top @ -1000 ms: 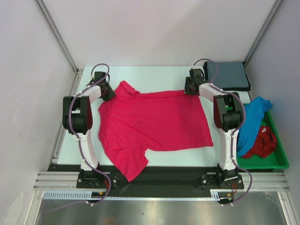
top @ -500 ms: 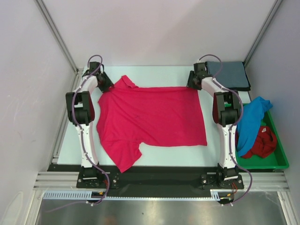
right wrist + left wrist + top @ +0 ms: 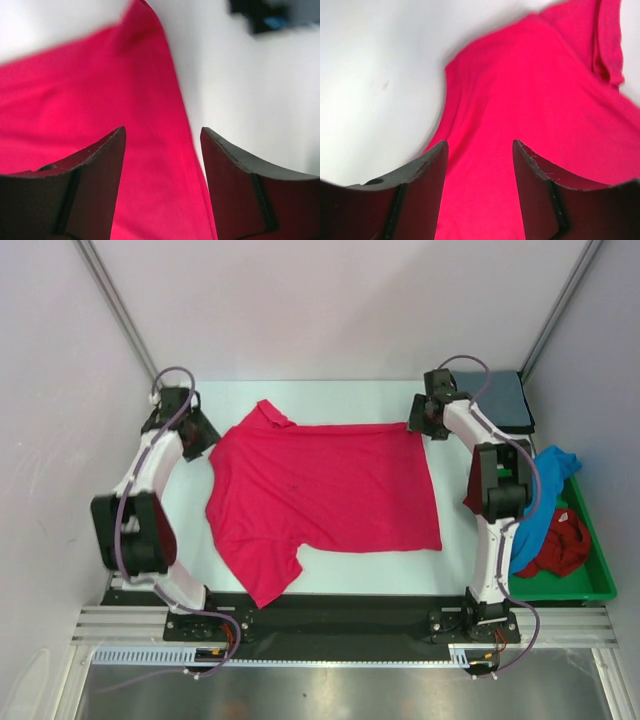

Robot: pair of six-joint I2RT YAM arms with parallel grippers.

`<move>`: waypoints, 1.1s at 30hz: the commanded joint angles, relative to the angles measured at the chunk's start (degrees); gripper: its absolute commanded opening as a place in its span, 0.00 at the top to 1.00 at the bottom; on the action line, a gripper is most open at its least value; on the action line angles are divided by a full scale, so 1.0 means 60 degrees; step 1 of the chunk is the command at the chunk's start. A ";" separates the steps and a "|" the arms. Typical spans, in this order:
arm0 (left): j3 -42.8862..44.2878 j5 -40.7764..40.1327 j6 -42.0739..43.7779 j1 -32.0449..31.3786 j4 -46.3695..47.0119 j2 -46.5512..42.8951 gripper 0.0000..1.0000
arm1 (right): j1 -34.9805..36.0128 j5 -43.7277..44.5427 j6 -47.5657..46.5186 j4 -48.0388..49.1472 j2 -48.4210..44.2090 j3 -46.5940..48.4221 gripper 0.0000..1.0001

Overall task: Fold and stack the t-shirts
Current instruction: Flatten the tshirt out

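Note:
A bright pink-red t-shirt [image 3: 320, 490] lies spread flat on the white table, collar at the far left, hem at the right. My left gripper [image 3: 197, 435] hovers open at the shirt's far-left shoulder; in its wrist view the pink-red cloth [image 3: 530, 125] lies under the parted fingers, unheld. At the shirt's far-right corner my right gripper [image 3: 422, 420] is open too, with the shirt's edge [image 3: 150, 125] below its fingers. A grey-blue t-shirt [image 3: 498, 400] lies folded at the back right. A bright blue t-shirt [image 3: 548, 490] and a darker red t-shirt [image 3: 556, 545] sit crumpled in the tray.
A green plastic tray [image 3: 598, 570] stands along the table's right side. Metal frame posts rise at the back corners, with white walls on both sides. The black base rail [image 3: 330, 615] runs along the near edge.
Both grippers have let go of the pink-red shirt's far corners and opened. The left arm swung outward to the left; the shirt was drawn further back and now lies flat.

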 commanded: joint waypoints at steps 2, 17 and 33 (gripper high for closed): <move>-0.2695 0.0132 -0.0683 0.0053 0.0347 -0.2109 0.42 | -0.0211 0.0951 0.0266 -0.0846 -0.2309 -0.1186 0.33; -0.5834 0.0488 -0.1329 0.0083 0.1009 -0.3080 0.56 | 0.1562 0.0117 0.2418 0.0381 -0.8065 -0.9736 0.68; -0.6509 -0.0041 -0.0948 0.2280 0.0701 -0.2476 0.53 | 0.1050 0.0981 0.3446 0.0648 -0.7687 -1.1442 0.77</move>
